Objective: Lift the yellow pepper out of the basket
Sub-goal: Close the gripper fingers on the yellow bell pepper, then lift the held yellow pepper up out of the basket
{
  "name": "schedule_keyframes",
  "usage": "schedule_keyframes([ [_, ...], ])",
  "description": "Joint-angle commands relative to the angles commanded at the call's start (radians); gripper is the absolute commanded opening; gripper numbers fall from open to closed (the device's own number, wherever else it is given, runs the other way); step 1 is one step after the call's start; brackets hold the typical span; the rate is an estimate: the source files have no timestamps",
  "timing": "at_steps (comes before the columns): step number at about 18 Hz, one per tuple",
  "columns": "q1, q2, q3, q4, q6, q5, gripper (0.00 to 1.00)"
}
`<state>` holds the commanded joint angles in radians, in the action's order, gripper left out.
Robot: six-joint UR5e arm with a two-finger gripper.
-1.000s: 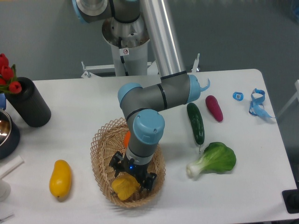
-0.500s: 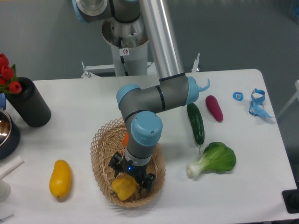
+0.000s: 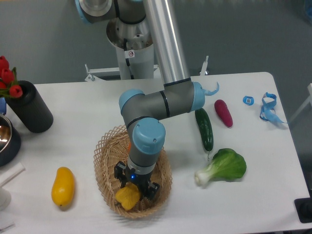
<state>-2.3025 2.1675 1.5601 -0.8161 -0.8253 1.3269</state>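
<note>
The yellow pepper [image 3: 126,197] lies in the front part of the tan wicker basket [image 3: 105,164]. My gripper [image 3: 132,188] points straight down into the basket, right over the pepper. Its fingers stand on either side of the pepper's top, and my wrist hides whether they press on it. A bit of an orange fruit [image 3: 129,145] shows in the basket behind my wrist.
A smooth yellow mango-like fruit [image 3: 63,185] lies left of the basket. A cucumber [image 3: 204,128], a purple eggplant [image 3: 223,112] and a bok choy [image 3: 224,167] lie to the right. A black vase with red tulips [image 3: 29,106] and a metal bowl [image 3: 6,138] stand at the left edge.
My arm and gripper have shifted slightly left and lower into the basket, and the pepper has shifted with them.
</note>
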Motion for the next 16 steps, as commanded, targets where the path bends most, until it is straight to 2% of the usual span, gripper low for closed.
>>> schedule_keyframes([
  [7,-0.003,-0.034,-0.003,0.000,-0.002,-0.003,0.44],
  [12,-0.024,-0.126,-0.003,0.000,0.000,-0.003,0.44],
  [16,-0.092,-0.212,-0.024,-0.002,0.018,-0.026,0.44],
])
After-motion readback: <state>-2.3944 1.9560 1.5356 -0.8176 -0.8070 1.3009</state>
